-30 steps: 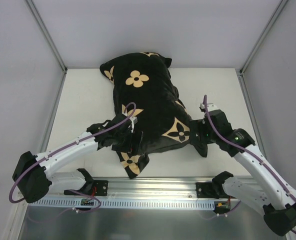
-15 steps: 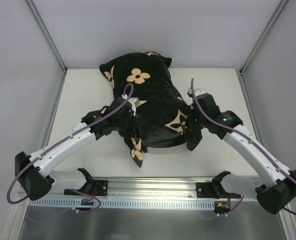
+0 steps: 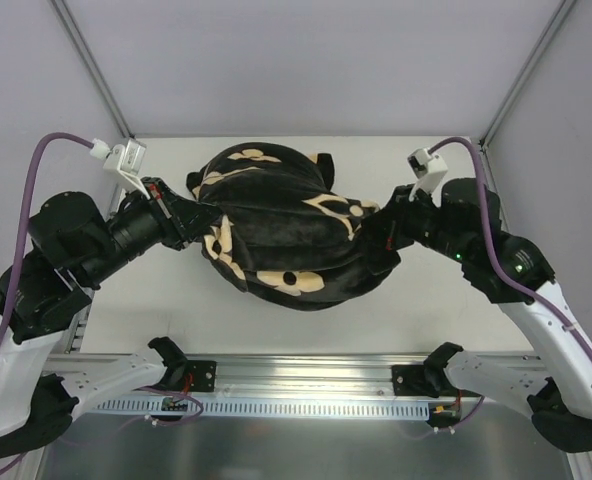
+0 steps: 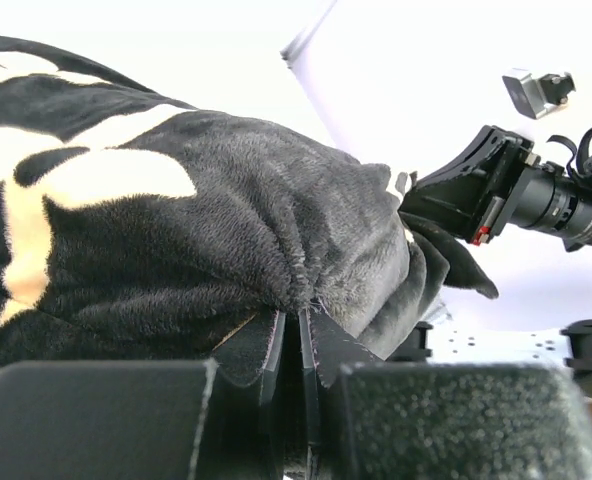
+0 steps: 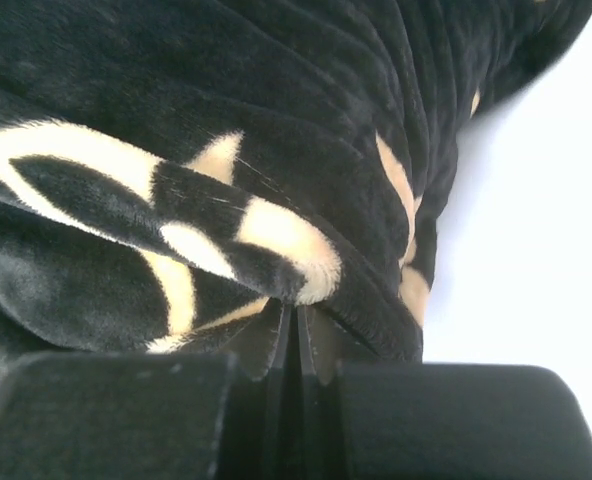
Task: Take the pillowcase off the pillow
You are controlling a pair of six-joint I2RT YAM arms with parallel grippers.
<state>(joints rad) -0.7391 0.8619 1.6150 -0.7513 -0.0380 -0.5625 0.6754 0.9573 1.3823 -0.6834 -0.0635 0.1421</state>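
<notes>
The black velvety pillowcase [image 3: 286,235] with tan flower prints hangs bunched above the table, stretched between both arms. My left gripper [image 3: 189,212] is shut on its left corner; in the left wrist view the fabric [image 4: 226,230] puckers into the closed gripper [image 4: 301,325]. At the other end my right gripper [image 3: 381,228] is shut on the right corner, where the cloth [image 5: 226,150] gathers into the pinched gripper [image 5: 296,325]. The pillow is hidden inside the cover.
The white table [image 3: 416,310] lies under the bundle. Metal frame posts [image 3: 91,65] rise at the back corners by the side walls. The arm bases sit on the rail [image 3: 306,375] at the near edge. The right arm [image 4: 536,190] shows in the left wrist view.
Both grippers closed on the pillowcase corners and rose, shifting left. The bundle left the table and turned, hanging now between them.
</notes>
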